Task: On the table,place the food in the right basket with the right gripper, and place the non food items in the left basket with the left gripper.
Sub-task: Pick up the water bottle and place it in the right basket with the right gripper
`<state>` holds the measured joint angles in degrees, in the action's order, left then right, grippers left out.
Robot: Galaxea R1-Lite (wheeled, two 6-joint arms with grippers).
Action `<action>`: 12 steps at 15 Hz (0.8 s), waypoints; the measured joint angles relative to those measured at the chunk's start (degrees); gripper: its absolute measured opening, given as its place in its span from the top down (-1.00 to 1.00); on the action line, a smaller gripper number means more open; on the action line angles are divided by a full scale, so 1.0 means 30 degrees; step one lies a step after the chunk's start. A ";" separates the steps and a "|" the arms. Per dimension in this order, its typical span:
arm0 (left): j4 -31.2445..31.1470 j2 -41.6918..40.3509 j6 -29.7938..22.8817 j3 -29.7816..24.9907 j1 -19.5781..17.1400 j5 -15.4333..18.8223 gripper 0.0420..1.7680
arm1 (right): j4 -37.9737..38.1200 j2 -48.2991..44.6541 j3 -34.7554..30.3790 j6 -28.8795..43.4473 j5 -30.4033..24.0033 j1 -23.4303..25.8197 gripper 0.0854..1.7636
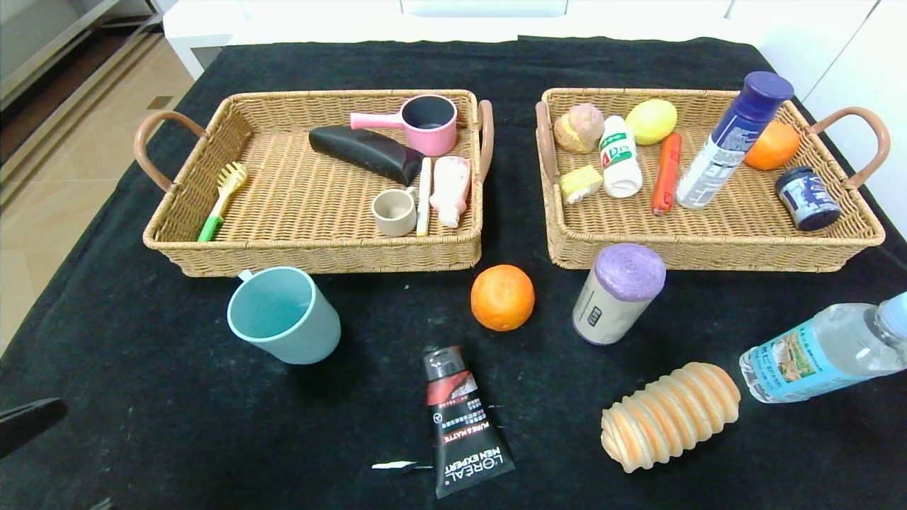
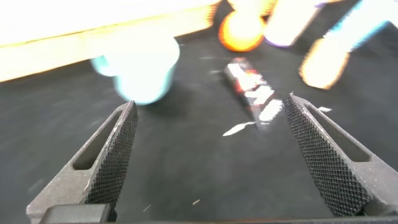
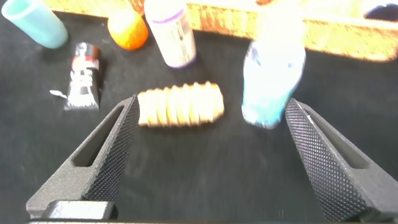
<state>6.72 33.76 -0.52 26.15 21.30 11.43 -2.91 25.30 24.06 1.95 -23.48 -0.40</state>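
Here, the left gripper point(image 2: 208, 155) hangs spread wide above the black table point(image 1: 142, 397), with the teal cup point(image 1: 285, 314), black tube point(image 1: 464, 422) and orange point(image 1: 502, 297) ahead. The ridged bread point(image 1: 669, 414) and water bottle point(image 1: 825, 351) lie before the right gripper point(image 3: 208, 155), likewise wide apart and empty.

- The bench point(image 1: 142, 397) wears a matt black cloth.
- Both baskets point(image 1: 312, 258) are rough woven wicker.
- Just before the left basket, the teal cup point(image 1: 283, 315) looks like smooth plastic.
- The water bottle point(image 1: 822, 354) is clear, glossy plastic with a paper-like label.
- The left pincer's fingers point(image 2: 115, 155) carry knurled pads.
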 joint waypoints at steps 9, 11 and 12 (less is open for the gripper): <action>0.3612 0.7932 0.0175 0.3072 0.4015 -0.0175 -0.94 | -0.2682 0.4303 0.0898 0.0037 -0.0211 -0.0967 -0.94; 0.3669 0.9082 0.0183 0.3787 0.4604 -0.0175 -0.94 | -0.2739 0.4844 0.1109 0.0028 -0.0122 -0.1150 -0.94; 0.3706 0.9639 0.0199 0.4238 0.4933 -0.0175 -0.94 | -0.2731 0.5075 0.1154 0.0037 0.0008 -0.1268 -0.94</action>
<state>17.83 62.67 0.07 38.86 36.10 10.91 -11.11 40.52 27.53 2.06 -23.45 -4.21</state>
